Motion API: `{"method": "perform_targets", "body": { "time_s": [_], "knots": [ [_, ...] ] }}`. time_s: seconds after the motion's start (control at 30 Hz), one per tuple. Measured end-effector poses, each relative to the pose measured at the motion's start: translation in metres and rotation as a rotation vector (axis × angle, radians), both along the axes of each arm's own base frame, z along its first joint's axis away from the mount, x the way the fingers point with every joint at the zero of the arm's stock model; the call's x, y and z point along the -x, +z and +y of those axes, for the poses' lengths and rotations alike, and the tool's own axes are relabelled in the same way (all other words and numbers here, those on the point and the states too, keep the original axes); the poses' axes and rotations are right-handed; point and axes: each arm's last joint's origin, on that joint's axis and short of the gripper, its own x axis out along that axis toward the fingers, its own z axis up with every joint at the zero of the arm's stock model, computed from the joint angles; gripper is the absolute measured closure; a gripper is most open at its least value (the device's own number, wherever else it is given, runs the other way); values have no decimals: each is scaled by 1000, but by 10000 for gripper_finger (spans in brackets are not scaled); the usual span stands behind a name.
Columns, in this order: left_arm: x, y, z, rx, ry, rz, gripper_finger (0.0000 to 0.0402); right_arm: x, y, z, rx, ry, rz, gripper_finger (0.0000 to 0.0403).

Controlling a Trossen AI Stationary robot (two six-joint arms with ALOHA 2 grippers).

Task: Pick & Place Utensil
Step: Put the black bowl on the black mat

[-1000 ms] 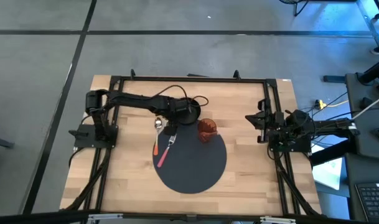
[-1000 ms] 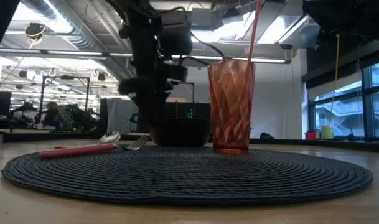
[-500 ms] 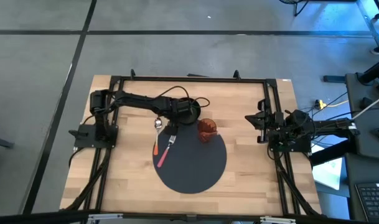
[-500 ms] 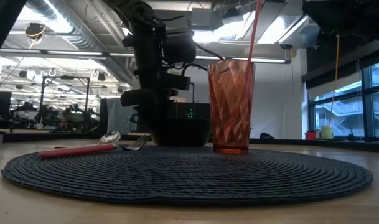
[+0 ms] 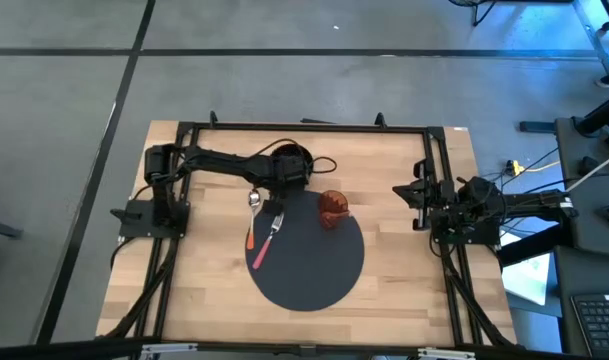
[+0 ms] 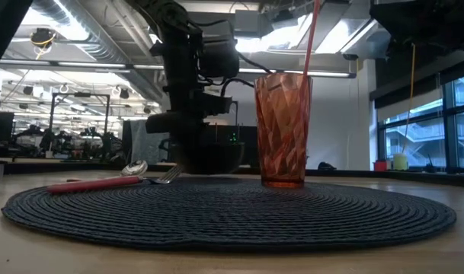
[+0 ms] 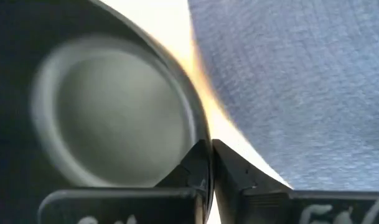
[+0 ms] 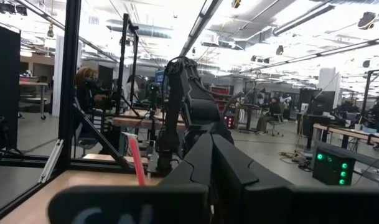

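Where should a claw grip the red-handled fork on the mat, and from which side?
Grip the red-handled fork at mid-handle, probably from straight above. It lies flat on the mat, and its tines sit close to the spoon and left claw, while the handle end looks free.

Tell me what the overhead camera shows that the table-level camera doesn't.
Only the high view shows the whole waiting right gripper at the pale wooden table's right edge. Only the low view shows the black bowl lifted just clear of the round dark woven placemat. Both show the left gripper shut on its rim, the red faceted plastic tumbler, the red-handled fork and the spoon.
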Motion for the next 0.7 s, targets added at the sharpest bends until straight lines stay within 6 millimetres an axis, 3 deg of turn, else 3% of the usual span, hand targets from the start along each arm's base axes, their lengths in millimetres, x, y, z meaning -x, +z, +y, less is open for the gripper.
{"method": "perform_targets", "body": {
  "time_s": [0.2, 0.43, 0.57, 0.7],
  "knots": [
    [7, 22, -4, -55, 22, -38, 397, 0, -1, 0, -19, 6, 4, 393],
    [28, 66, -11, -64, 88, -136, 398, 0, -1, 0, -18, 5, 8, 393],
    [43, 85, -23, 13, 122, -174, 399, -1, -2, 0, -18, 5, 22, 393],
    [57, 96, -48, 109, 122, -154, 399, -1, -3, 0, -17, 5, 33, 393]
  ]
}}
